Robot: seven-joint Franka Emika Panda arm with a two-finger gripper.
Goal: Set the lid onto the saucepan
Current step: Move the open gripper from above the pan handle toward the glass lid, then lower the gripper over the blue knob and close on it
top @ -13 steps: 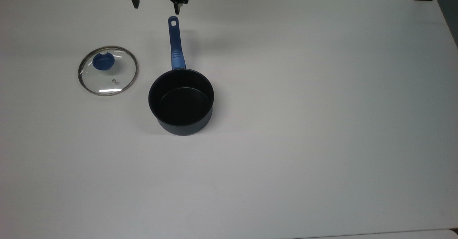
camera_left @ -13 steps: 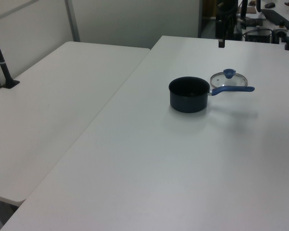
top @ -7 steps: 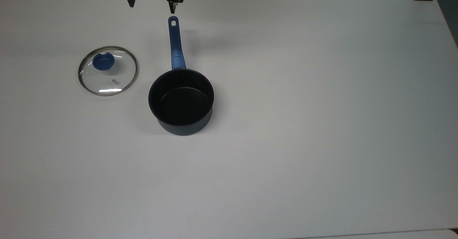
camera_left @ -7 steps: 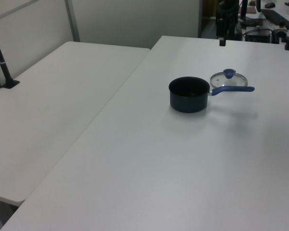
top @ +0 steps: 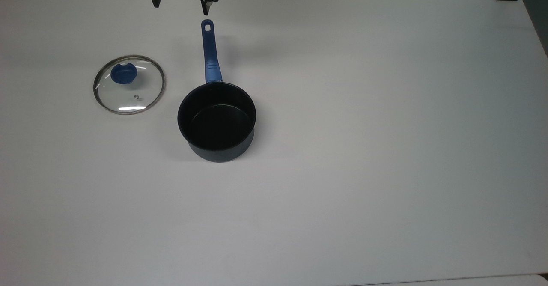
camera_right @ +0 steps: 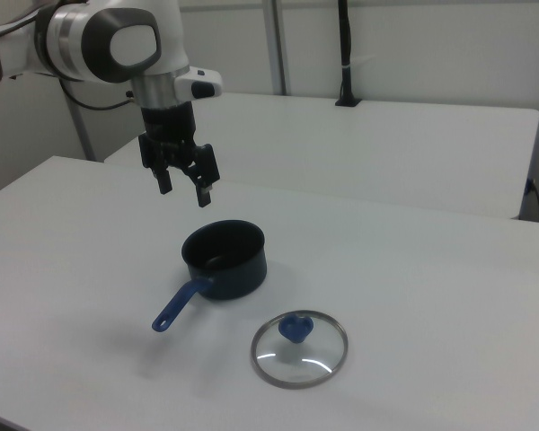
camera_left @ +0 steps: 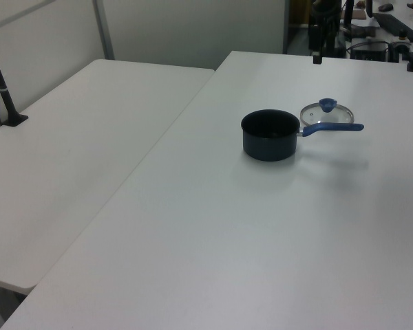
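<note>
Two fingers: the gripper (camera_right: 183, 191) hangs above the desk (top: 364, 149), spread wide, holding nothing, touching nothing.
Saucepan (top: 217, 121): upright on the desk, uncovered; its handle (top: 209, 52) runs straight toward the top view's upper edge, its holed end just below the gripper.
Lid (top: 129, 84): flat on the desk, knob up, beside the saucepan on the top view's left, apart from it.

A broad white table (top: 364, 149) fills the room's middle, with a second white table (camera_left: 76, 137) set edge to edge beside it. Pale partition walls (camera_left: 186, 27) with metal posts (camera_left: 103, 29) stand behind, and a black pole (camera_right: 345, 54) rises from the far table.
</note>
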